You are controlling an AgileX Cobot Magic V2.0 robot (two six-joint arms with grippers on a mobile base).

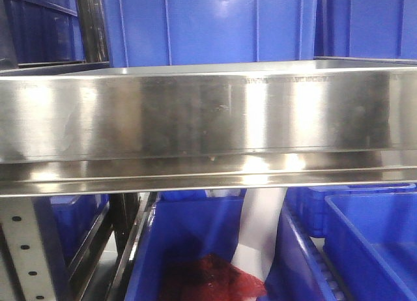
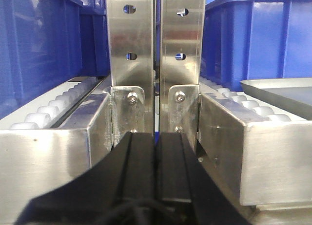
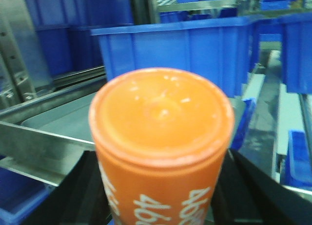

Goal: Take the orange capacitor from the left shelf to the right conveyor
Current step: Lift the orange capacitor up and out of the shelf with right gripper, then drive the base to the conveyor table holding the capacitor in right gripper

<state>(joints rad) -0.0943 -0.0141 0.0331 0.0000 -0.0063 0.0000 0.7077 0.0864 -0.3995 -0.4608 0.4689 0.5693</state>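
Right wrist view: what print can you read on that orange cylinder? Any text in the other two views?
"46": white print on the side of the orange capacitor; the rest runs off the frame.
Second white print beside it, turned the other way: cut off, not surely readable.
Faint marking on the front lip of the left shelf, upper right: too blurred to read.
Left wrist view: none.

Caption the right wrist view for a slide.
Right hand holds the capacitor, its flat orange top close to the camera, with blue bins behind.
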